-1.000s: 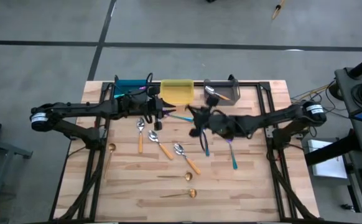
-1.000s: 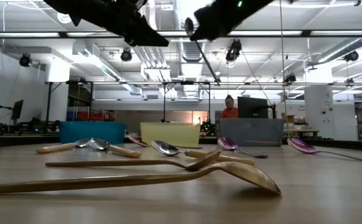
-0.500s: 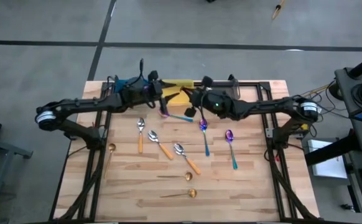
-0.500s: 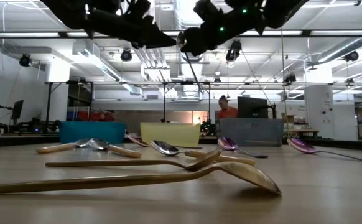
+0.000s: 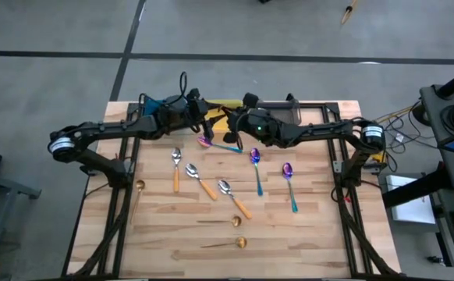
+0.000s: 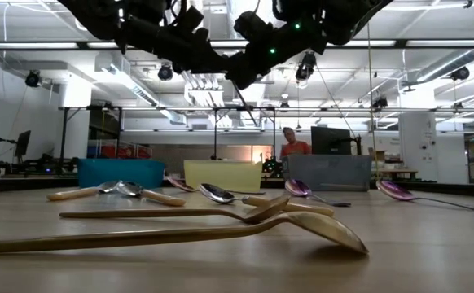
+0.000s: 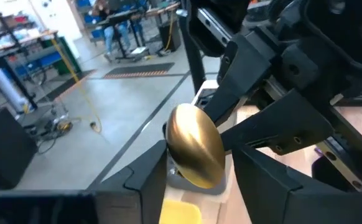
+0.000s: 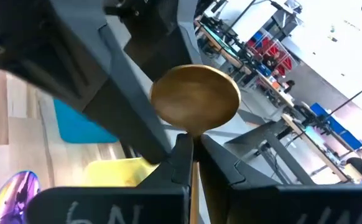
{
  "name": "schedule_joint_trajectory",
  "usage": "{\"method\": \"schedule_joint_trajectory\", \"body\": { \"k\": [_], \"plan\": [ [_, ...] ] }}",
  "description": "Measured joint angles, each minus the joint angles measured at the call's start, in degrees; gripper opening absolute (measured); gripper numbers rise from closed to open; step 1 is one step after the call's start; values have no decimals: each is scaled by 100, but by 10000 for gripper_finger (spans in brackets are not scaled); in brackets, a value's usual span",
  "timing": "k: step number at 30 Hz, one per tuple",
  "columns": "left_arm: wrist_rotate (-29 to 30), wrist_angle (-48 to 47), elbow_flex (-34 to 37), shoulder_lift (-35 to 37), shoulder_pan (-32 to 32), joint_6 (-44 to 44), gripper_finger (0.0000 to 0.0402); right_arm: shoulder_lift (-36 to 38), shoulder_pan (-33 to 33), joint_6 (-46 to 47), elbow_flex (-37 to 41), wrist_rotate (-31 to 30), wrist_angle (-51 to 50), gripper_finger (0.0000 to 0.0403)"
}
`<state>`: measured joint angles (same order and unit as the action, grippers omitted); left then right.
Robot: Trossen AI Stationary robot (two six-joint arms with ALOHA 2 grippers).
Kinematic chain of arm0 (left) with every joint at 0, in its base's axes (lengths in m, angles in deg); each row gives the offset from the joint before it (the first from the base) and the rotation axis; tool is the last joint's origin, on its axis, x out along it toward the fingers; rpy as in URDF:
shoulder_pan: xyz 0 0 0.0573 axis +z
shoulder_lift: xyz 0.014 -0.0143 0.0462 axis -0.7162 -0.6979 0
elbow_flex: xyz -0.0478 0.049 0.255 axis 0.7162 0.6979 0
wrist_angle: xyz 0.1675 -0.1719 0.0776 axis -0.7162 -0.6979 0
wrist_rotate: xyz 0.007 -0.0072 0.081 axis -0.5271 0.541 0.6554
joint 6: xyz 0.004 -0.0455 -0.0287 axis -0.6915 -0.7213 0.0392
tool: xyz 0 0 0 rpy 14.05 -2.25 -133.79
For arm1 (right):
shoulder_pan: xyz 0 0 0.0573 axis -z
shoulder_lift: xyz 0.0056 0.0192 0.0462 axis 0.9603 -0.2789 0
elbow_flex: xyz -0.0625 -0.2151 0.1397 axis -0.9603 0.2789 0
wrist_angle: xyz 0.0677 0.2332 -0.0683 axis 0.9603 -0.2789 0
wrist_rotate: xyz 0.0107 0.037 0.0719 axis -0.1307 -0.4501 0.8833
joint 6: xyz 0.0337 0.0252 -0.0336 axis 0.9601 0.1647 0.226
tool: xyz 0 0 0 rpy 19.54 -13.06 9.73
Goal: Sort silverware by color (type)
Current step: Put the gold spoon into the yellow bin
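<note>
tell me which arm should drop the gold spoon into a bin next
Left, probably: the right fingers are shut on the gold spoon by the yellow bin, while the left fingers stand open around its bowl to take it.

no words, brands, numbers or signs can be read in any view. pale marks that look like upside-down letters stand on the dark body of the right gripper (image 8: 192, 163), lower left of the right wrist frame, but they cannot be made out.

Open lab hall, ceiling ducts (image 6: 212, 81), workbenches (image 8: 255, 59)
</note>
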<state>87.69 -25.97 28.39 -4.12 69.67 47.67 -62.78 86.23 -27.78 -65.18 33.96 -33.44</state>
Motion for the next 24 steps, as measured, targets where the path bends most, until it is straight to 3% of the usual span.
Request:
{"method": "schedule_joint_trajectory", "body": {
  "k": [10, 15, 24],
  "plan": [
    [432, -47, 9, 22, 19, -403, 10, -10, -7, -90, 0, 35, -45, 9],
    [520, -56, 13, 22, 10, -560, 6, -8, -4, 173, 2, 51, -114, 22],
    [759, 115, 111, 22, 16, -870, 3, 59, 9, 493, 15, 50, -175, 93]
  ]
}}
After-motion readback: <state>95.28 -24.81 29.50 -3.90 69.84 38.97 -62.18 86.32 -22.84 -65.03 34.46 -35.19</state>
